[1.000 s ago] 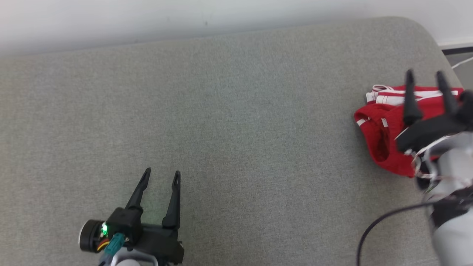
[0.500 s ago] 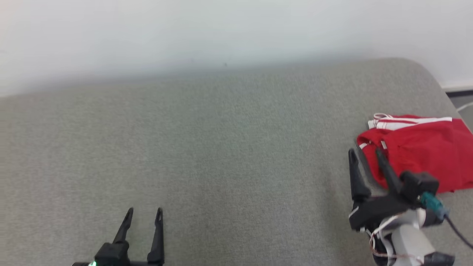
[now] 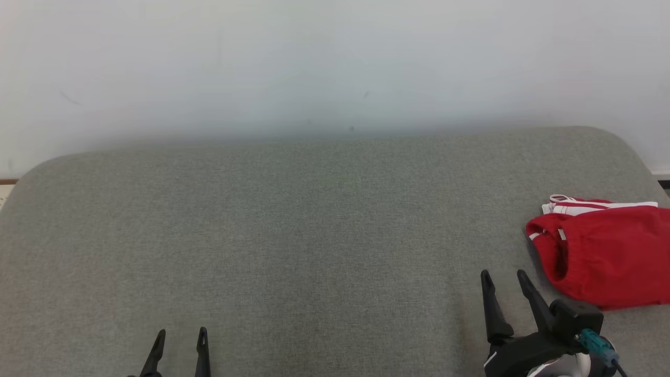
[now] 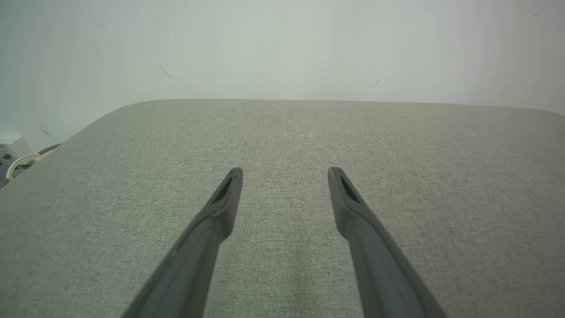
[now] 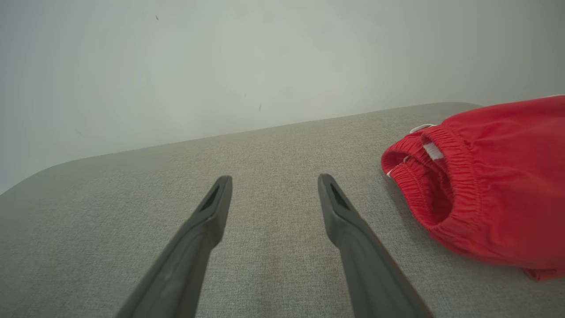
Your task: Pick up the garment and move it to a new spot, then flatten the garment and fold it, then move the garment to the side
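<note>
The garment (image 3: pixel 607 256) is a folded red pair of shorts with white stripes, lying at the right edge of the grey cushion (image 3: pixel 314 235). Its elastic waistband faces left in the right wrist view, where the garment (image 5: pixel 490 185) sits to the right of the fingers. My right gripper (image 3: pixel 504 280) is open and empty, just left of and nearer than the garment, not touching it. My left gripper (image 3: pixel 179 337) is open and empty at the lower left of the head view, over bare cushion (image 4: pixel 282 145).
A white wall (image 3: pixel 335 63) runs behind the cushion's far edge. The cushion's rounded corners show at far left and far right. A white cable (image 4: pixel 17 161) lies off the cushion's left side in the left wrist view.
The head camera has tilted up, showing more wall. My right gripper has drawn back from over the garment to a spot left of and nearer than it. The garment lies still.
</note>
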Available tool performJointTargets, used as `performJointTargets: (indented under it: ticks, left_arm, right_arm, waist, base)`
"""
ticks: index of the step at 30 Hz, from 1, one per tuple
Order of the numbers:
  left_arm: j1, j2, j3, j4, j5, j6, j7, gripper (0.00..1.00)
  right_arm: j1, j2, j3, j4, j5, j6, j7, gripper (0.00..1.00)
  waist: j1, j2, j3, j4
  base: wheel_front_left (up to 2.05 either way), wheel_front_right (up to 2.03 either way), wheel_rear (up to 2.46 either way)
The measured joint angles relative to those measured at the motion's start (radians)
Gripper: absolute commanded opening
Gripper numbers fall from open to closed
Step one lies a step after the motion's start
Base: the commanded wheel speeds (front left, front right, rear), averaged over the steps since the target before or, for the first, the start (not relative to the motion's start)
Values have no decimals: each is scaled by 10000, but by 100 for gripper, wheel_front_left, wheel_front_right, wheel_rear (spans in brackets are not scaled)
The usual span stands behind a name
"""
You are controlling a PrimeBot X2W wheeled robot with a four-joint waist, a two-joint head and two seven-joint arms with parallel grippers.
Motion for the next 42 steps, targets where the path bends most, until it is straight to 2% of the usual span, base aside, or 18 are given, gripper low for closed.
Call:
performJointTargets:
  ticks: [16, 42]
  left_arm:
    - [181, 0, 276, -36, 38, -109, 0, 100]
    - [331, 0, 295, -230, 13, -178, 0, 100]
  right_arm:
    - [523, 207, -79, -414, -449, 0, 0, 100]
    - [669, 334, -522, -650, -631, 0, 0, 100]
  waist:
    - [2, 0, -252, 356]
    - [2, 0, -130, 204]
  base:
    - [0, 0, 0]
    - [0, 0, 0]
